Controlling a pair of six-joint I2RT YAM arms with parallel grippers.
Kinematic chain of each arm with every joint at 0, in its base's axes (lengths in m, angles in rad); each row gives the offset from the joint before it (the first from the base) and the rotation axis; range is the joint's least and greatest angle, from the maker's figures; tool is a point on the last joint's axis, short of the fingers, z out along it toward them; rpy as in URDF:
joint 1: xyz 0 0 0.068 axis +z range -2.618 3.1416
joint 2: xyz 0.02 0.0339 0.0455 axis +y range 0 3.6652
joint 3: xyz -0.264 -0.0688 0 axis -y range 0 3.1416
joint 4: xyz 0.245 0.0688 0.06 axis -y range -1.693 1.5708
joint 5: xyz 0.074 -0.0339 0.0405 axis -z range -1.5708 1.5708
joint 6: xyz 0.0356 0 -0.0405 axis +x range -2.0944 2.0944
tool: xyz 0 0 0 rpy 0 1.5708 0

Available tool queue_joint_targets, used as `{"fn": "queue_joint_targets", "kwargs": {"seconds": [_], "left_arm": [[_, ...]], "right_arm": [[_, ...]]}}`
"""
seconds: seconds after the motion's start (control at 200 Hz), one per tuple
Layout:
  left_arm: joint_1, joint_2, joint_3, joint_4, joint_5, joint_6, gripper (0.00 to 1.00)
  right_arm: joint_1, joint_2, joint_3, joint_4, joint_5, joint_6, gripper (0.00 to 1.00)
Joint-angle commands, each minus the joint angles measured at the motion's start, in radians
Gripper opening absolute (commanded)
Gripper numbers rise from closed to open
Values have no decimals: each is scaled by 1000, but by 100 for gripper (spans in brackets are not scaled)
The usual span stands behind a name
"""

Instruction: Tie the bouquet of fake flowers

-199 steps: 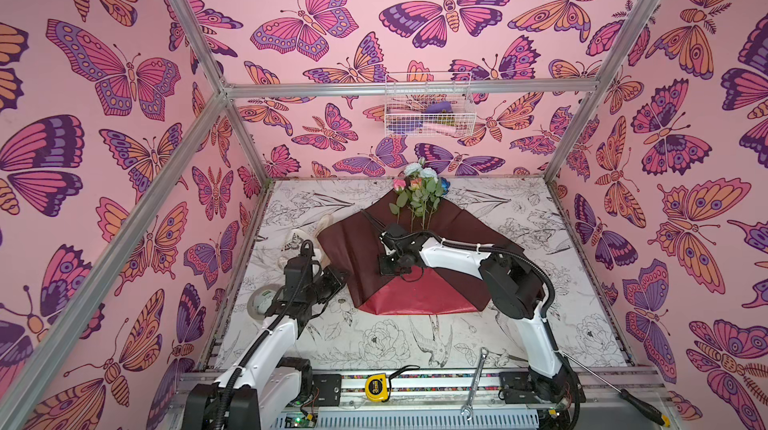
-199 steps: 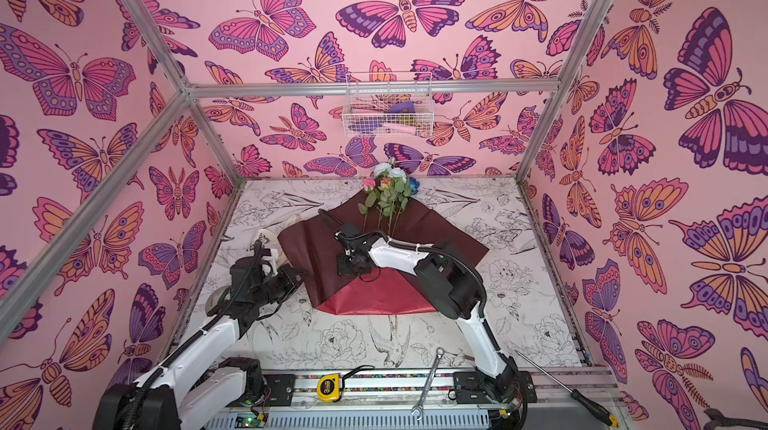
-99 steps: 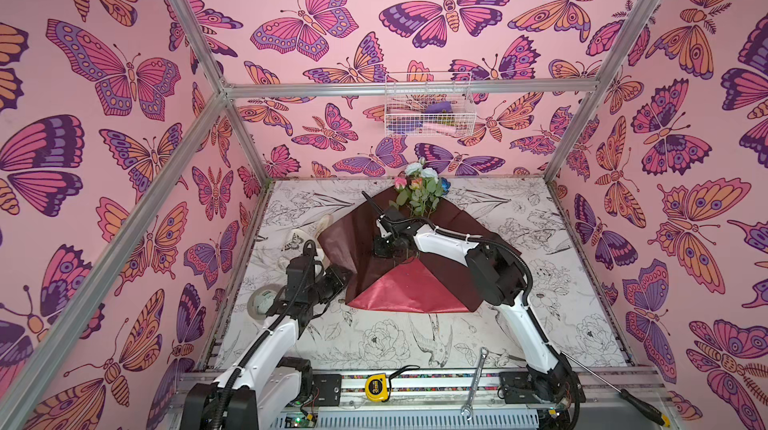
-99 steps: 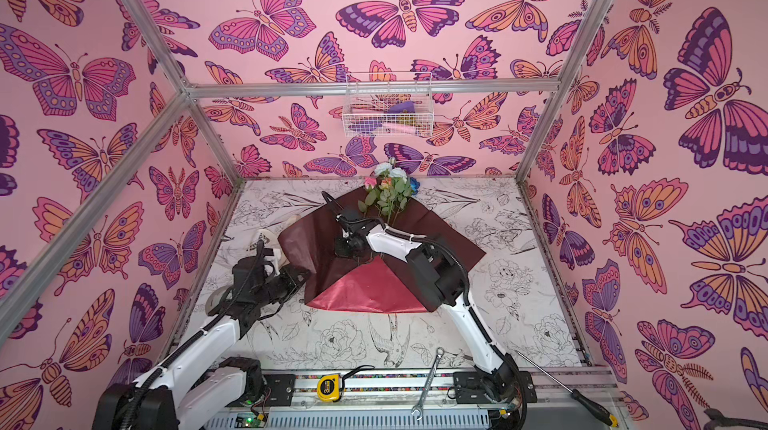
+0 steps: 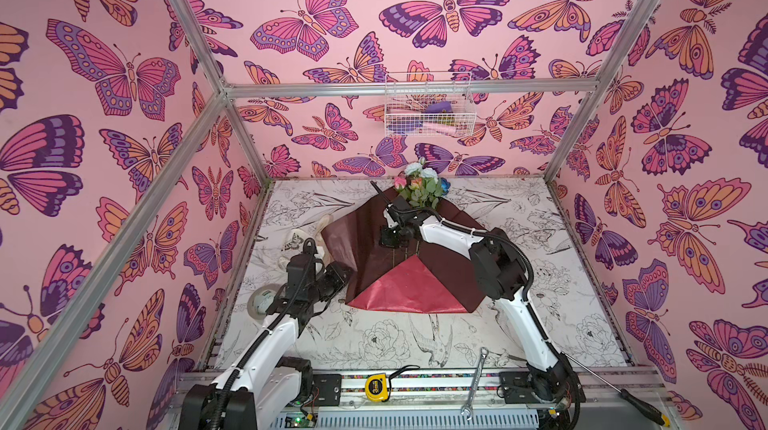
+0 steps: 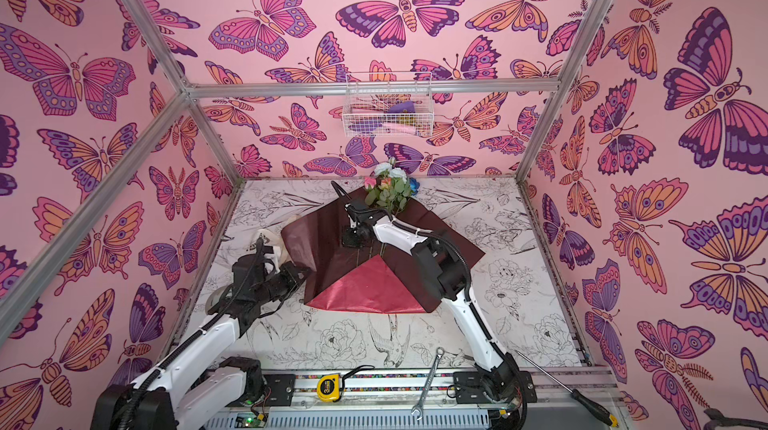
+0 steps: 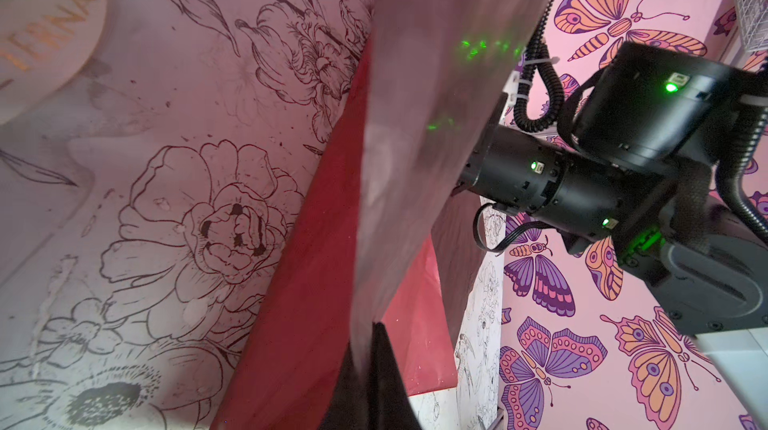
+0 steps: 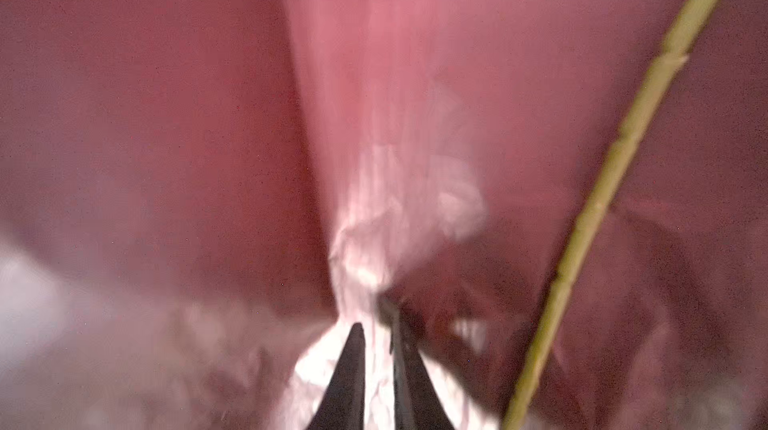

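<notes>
We see a robot test box in a lab. Pink walls printed with butterflies (image 5: 124, 75) hang on silver metal bars (image 5: 411, 85). Two white and black robot arms (image 5: 270, 336) sit on a metal rail (image 5: 436, 382), beside a yellow tape measure (image 5: 377, 387) and a silver wrench (image 5: 473, 382).

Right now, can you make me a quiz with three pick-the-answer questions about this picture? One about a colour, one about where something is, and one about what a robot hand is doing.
1. What colour is the wrapping paper?
A green. B red. C yellow.

2. Where is the yellow tape measure?
A on the front rail. B on the paper. C hanging on the back wall.

3. What is the left gripper doing?
A standing wide open. B tucked out of sight. C pinching the paper's edge.

Answers:
1 B: the sheet shows red in both top views.
2 A: it lies on the rail nearest the camera.
3 C: its fingers are closed on the sheet's left edge.
</notes>
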Motion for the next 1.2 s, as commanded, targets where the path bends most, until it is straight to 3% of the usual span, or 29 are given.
{"fn": "queue_joint_targets", "kwargs": {"seconds": [0.0,0.23,0.536,0.806,1.011,1.197], "left_arm": [[-5,7,46,-23,-7,0,0],[-4,51,117,-78,4,-3,0],[-12,110,199,-77,53,-34,0],[-45,132,230,-78,43,-52,0],[-74,175,243,-75,27,-52,0],[-81,185,233,-57,20,-65,0]], "right_arm": [[3,-146,-53,-13,-12,-49,19],[37,-393,-297,1,34,-79,21],[202,-613,-665,72,118,-1,21],[263,-574,-809,241,70,136,20],[263,-495,-794,316,-8,180,19],[263,-441,-746,280,8,172,18]]}}
